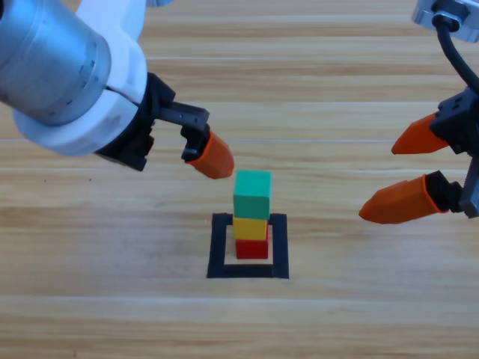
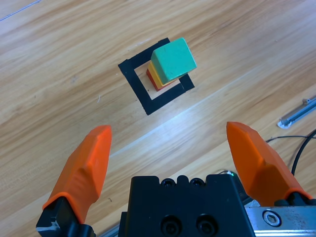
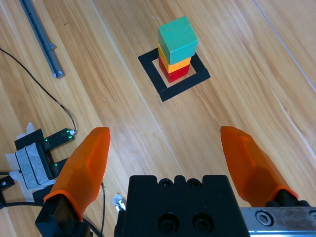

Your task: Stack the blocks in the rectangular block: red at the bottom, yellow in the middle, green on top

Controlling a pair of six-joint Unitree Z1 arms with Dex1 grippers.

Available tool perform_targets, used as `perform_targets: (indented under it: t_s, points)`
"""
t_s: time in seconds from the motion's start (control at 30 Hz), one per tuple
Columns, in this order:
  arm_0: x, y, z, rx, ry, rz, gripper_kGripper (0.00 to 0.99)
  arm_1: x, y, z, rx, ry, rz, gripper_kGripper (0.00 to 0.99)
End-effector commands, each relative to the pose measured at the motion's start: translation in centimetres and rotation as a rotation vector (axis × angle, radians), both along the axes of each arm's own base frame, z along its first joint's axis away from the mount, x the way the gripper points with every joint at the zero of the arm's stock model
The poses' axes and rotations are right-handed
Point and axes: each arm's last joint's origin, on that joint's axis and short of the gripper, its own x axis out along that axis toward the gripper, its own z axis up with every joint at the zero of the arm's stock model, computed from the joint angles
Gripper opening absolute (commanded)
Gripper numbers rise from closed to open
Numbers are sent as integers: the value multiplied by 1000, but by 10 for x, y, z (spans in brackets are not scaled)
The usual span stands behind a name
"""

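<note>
Inside the black tape rectangle stands a three-cube tower: red cube at the bottom, yellow cube on it, green cube on top. My left gripper hovers up and to the left of the tower, apart from it; only one of its jaws shows from above. The left wrist view shows the left gripper open and empty, with the green cube and the rectangle beyond its jaws. My right gripper waits open to the right. From the right gripper, the green cube, yellow cube and red cube show.
A grey metal rail, thin black cables and a small taped device with green lights lie beyond the work area in the right wrist view. Another rail lies at the left wrist view's right edge.
</note>
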Motion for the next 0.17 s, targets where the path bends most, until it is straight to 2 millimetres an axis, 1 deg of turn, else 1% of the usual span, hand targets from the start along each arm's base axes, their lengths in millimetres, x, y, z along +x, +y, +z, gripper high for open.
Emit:
perform_targets:
  t_s: [0.03,0.17]
  points:
    - [-6,-1,-6,14,1,-5,990,8,-2,-10,-24,32,-29,985]
    - [-7,0,-8,17,6,-1,990,8,-2,-10,-25,31,-30,985]
